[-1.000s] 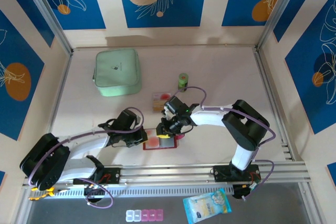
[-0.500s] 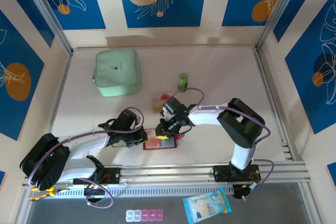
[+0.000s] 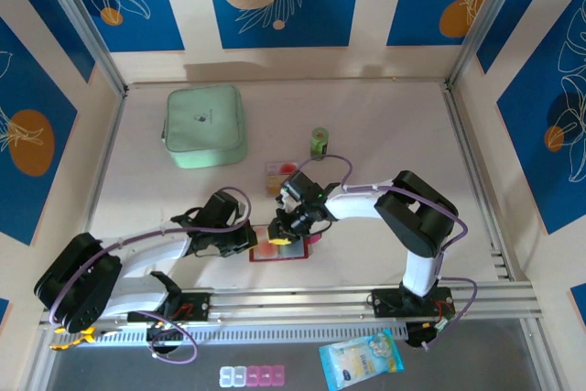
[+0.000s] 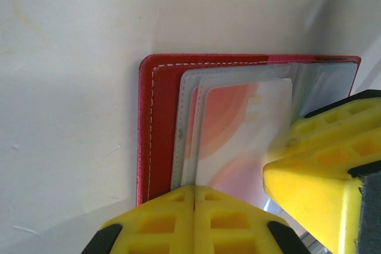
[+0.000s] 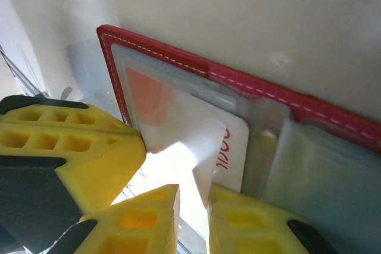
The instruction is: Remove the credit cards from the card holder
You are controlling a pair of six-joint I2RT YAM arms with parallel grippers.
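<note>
At the near edge of the bench (image 3: 385, 135), just ahead of the arm bases, the card holder (image 3: 270, 255) lies open and flat. The left pincer (image 3: 249, 239) is at its left end and the right pincer (image 3: 284, 230) is over its middle, so the two almost meet above it.

The left wrist view shows the left pincer clenched. Its yellow fingers press together with nothing seen between them, and their tips sit at the edge of the holder's clear sleeves. Under the top sleeve lies a whitish card with orange patches (image 4: 235, 126), square to the red cover. A yellow finger of the right pincer touches that sleeve's far corner.

The right wrist view shows something the overhead view cannot resolve. The right pincer's fingers are nearly closed on a pale leaf (image 5: 184, 147), thin and translucent, that rises from the sleeves into the narrow gap between them. Whether it is a sleeve or a card, I cannot tell. Beside it, a white card with red lettering (image 5: 233, 147) pokes partway out of a pocket.

From above, a loose card (image 3: 279, 178) lies on the bench beyond the holder, apart from it. A small green bottle (image 3: 320, 141) stands farther back, and a mint-green case (image 3: 204, 125) lies well off to the left.
</note>
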